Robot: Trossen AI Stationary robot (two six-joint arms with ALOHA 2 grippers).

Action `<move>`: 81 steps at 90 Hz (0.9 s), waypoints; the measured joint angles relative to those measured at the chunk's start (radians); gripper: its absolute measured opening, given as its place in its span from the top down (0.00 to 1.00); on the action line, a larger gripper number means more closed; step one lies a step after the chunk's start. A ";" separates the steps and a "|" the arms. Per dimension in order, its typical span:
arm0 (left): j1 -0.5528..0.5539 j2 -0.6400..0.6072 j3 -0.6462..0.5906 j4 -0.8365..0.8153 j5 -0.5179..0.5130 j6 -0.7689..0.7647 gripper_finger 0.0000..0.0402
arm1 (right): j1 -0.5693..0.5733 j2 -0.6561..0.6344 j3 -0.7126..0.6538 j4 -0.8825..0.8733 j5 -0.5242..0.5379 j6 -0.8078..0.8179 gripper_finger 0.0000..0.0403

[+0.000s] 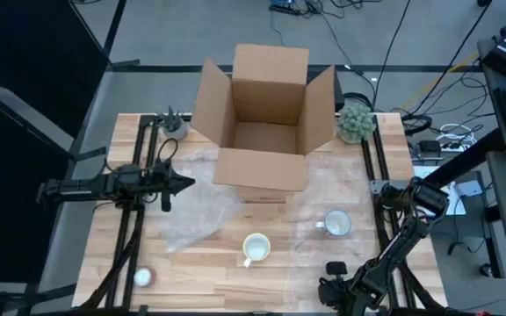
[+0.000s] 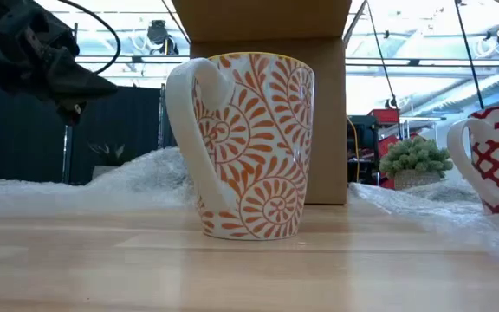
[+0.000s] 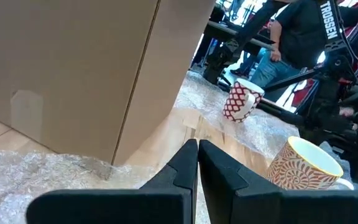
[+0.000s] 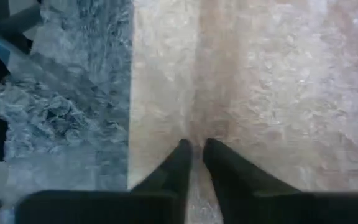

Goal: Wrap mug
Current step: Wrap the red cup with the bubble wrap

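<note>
Wooden table (image 1: 200,281): left claw (image 1: 185,183) shut, empty, over bubble wrap (image 1: 196,219); right claw (image 4: 193,149) nearly shut, empty; open box (image 1: 266,118); orange mug (image 1: 255,248)

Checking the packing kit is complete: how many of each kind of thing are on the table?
Mugs: 2 (orange-patterned mug, red-patterned mug)
Cardboard box: 1
Bubble wrap: 2
Small potted plants: 2 (bushy plant, spiky plant)
Total: 7

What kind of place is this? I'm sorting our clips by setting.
Probably a robotics lab set up for packing: a wooden table, an open cardboard box, bubble wrap, loose cables on the floor.
</note>
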 joint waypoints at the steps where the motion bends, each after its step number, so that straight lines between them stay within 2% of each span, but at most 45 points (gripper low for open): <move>1: 0.000 0.000 0.000 0.000 0.000 0.000 0.99 | 0.000 -0.005 -0.002 -0.006 -0.001 0.000 0.98; 24: 0.000 0.000 0.000 0.000 0.000 0.001 0.99 | -0.026 -0.223 -0.002 -0.200 0.006 0.032 1.00; 40: 0.000 0.000 0.000 0.001 -0.001 0.002 0.99 | -0.091 -0.393 -0.002 -0.410 0.132 0.100 1.00; 50: 0.000 0.000 0.000 0.000 -0.006 0.002 0.99 | -0.145 -0.477 -0.002 -0.524 0.167 0.134 1.00; 81: 0.000 0.000 0.000 0.000 -0.007 0.002 0.99 | -0.284 -0.639 -0.002 -0.759 0.171 0.205 1.00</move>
